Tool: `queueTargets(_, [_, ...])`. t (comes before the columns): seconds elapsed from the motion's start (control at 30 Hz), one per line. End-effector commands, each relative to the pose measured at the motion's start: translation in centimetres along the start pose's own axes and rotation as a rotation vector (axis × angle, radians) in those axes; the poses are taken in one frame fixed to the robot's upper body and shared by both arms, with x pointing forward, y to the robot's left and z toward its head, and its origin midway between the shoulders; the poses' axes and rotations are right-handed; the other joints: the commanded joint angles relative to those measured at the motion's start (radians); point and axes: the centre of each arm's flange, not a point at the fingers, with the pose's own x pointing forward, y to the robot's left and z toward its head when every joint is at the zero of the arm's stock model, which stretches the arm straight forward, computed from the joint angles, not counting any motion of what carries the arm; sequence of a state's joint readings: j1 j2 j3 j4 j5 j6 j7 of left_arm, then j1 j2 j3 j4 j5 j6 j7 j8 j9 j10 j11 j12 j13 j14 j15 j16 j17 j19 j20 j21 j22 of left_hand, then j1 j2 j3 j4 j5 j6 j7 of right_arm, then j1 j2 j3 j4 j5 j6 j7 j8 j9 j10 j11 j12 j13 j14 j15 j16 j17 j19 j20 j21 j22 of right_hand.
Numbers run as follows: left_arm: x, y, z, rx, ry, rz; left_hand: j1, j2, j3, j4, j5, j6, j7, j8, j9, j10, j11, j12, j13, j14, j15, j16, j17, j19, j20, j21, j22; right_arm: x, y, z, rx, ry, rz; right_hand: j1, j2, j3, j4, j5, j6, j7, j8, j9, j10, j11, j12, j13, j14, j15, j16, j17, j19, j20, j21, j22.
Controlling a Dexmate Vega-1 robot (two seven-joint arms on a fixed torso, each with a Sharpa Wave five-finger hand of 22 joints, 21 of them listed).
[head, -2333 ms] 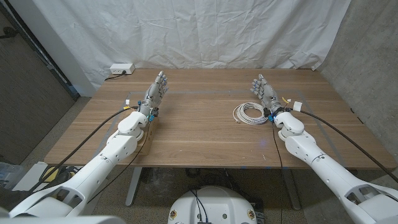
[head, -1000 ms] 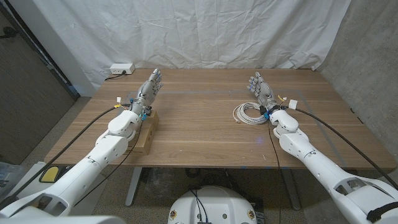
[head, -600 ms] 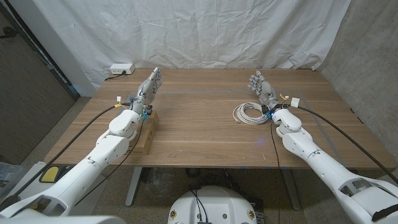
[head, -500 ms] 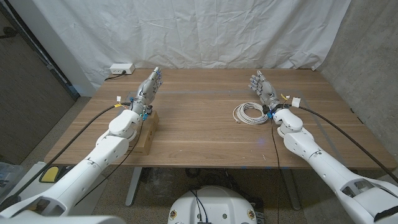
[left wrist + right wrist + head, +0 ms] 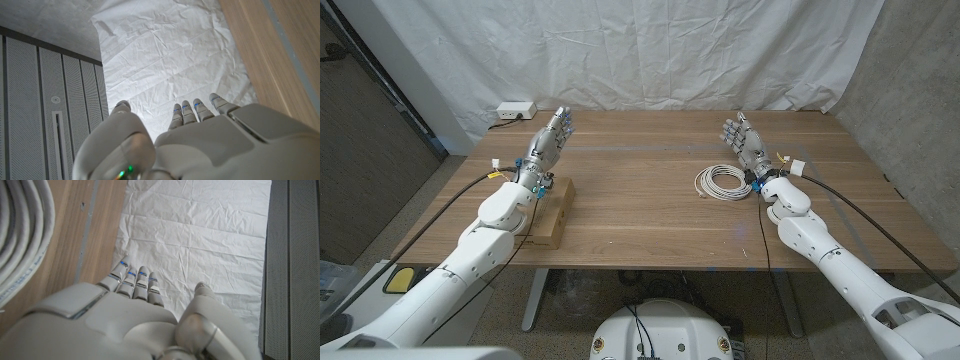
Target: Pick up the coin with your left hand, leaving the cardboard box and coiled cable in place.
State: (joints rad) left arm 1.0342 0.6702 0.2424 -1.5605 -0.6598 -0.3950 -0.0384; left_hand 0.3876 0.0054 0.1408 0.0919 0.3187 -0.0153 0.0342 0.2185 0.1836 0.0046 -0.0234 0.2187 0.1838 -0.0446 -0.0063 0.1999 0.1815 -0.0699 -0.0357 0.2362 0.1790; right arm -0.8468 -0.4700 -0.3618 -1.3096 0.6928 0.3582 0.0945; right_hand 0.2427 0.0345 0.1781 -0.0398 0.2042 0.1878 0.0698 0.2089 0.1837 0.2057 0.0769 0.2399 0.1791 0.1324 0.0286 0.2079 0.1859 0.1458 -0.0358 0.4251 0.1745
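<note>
With coin unseen, empty straight-fingered left hand (image 5: 547, 140) above brown cardboard box (image 5: 554, 210) risks nudging it; right hand (image 5: 744, 141) empty, open beside white coiled cable (image 5: 722, 182).

Two white robot arms are reaching forward from the bottom corners of the head view. The left hand (image 5: 548, 140) is pointing away from the robot, its fingers (image 5: 192, 111) stretched out straight and close together, holding nothing. The right hand (image 5: 744, 142) is doing the same on the other side, its fingers (image 5: 135, 279) extended side by side with the thumb set apart, holding nothing. Dark cables are running along both forearms.
</note>
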Motion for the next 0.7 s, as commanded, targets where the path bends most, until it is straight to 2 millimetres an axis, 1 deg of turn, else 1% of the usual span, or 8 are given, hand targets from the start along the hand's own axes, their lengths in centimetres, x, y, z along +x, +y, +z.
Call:
queueTargets(0.03, [-2.2,1.3,1.2,0.040,-0.004,0.004,0.012,-0.001,-0.001,-0.004,-0.001,0.007,0.002,0.004,0.004,0.010,-0.003,0.006,0.003,0.003,0.003,0.002,0.002,-0.001,-0.048,-0.002,0.003,-0.8,1.0,1.0,-0.042,-0.008,-0.012,0.008,-0.003,-0.002,-0.005,-0.002,0.006,0.000,0.003,0.005,0.007,-0.002,0.003,0.004,-0.001,-0.008,-0.001,0.003,0.002,-0.033,-0.003,0.004])
queueTargets(0.1, [-2.3,1.1,1.1,0.035,-0.005,0.010,0.014,0.000,-0.002,-0.005,-0.003,0.010,0.004,0.003,0.004,0.013,-0.003,0.005,0.003,0.004,0.006,0.001,0.001,-0.004,-0.061,-0.005,0.003,-0.9,1.0,1.3,-0.048,-0.007,-0.014,0.007,-0.003,-0.002,-0.005,-0.002,0.005,-0.001,0.001,0.005,0.008,-0.002,0.002,0.004,-0.001,-0.007,-0.001,0.003,0.002,-0.034,-0.004,0.004])
queueTargets(0.13, [-2.5,1.0,1.2,0.045,-0.004,0.023,0.016,0.000,-0.003,-0.006,-0.004,0.012,0.007,0.003,0.004,0.015,0.002,0.005,0.003,0.004,0.006,0.000,0.001,-0.005,-0.071,-0.006,0.003,-1.0,1.0,1.4,-0.051,-0.007,-0.017,0.007,-0.003,-0.003,-0.005,-0.002,0.005,-0.001,0.001,0.005,0.007,-0.002,0.002,0.004,-0.001,-0.007,-0.001,0.003,0.002,-0.034,-0.005,0.004])
queueTargets(0.23, [-2.6,0.9,1.2,0.042,-0.003,0.002,0.018,0.000,-0.003,-0.007,-0.005,0.014,0.009,0.003,0.004,0.017,0.006,0.005,0.003,0.001,0.006,-0.003,0.001,-0.008,-0.083,-0.009,0.003,-1.4,1.0,1.9,-0.064,-0.006,-0.026,0.006,-0.002,-0.003,-0.005,-0.002,0.005,-0.001,0.001,0.005,0.007,-0.001,0.001,0.005,-0.001,-0.007,-0.002,0.003,0.002,-0.034,-0.006,0.004])
queueTargets(0.47, [-2.5,0.8,1.7,0.091,0.003,-0.009,0.021,0.000,-0.004,-0.009,-0.006,0.017,0.008,0.002,0.004,0.018,0.005,0.003,0.003,0.002,0.001,-0.004,0.000,-0.005,-0.083,-0.010,0.003,-2.5,0.4,2.9,-0.085,-0.007,-0.050,0.005,-0.002,-0.003,-0.005,-0.002,0.005,-0.001,0.000,0.005,0.009,0.001,0.001,0.005,0.000,-0.005,-0.002,0.003,0.001,-0.034,-0.009,0.004])
queueTargets(0.5, [-2.7,0.8,1.9,0.124,0.008,0.030,0.021,0.000,-0.004,-0.009,-0.007,0.021,0.009,0.003,0.004,0.021,0.007,0.004,0.003,0.003,0.000,-0.004,0.000,-0.004,-0.081,-0.009,0.003,-2.9,0.2,3.1,-0.084,-0.014,-0.060,0.005,-0.002,-0.004,-0.005,-0.002,0.005,-0.001,0.000,0.005,0.009,0.001,0.001,0.005,-0.001,-0.005,-0.003,0.003,0.001,-0.033,-0.009,0.004])
queueTargets(0.6, [-2.7,1.0,2.2,0.132,0.005,0.008,0.027,0.002,-0.007,-0.012,-0.011,0.049,0.020,0.009,0.004,0.056,0.020,0.013,0.003,0.019,0.014,-0.001,-0.001,0.003,-0.081,-0.010,0.002,-3.6,0.0,3.5,-0.078,-0.030,-0.076,0.005,-0.001,-0.004,-0.005,-0.002,0.005,-0.001,-0.001,0.005,0.010,0.002,0.001,0.005,0.001,-0.004,-0.002,0.004,0.001,-0.033,-0.010,0.004])
queueTargets(0.7, [-3.0,1.1,2.4,0.128,-0.008,0.022,0.031,0.001,-0.008,-0.014,-0.013,0.069,0.025,0.013,0.004,0.073,0.019,0.016,0.002,0.035,0.014,0.002,-0.001,0.017,-0.084,-0.008,0.002,-4.1,-0.3,4.1,-0.087,-0.032,-0.088,0.005,0.000,-0.003,-0.005,-0.002,0.009,0.000,0.000,0.005,0.011,0.000,0.000,0.005,0.005,-0.006,-0.002,0.004,0.003,-0.034,-0.011,0.004])
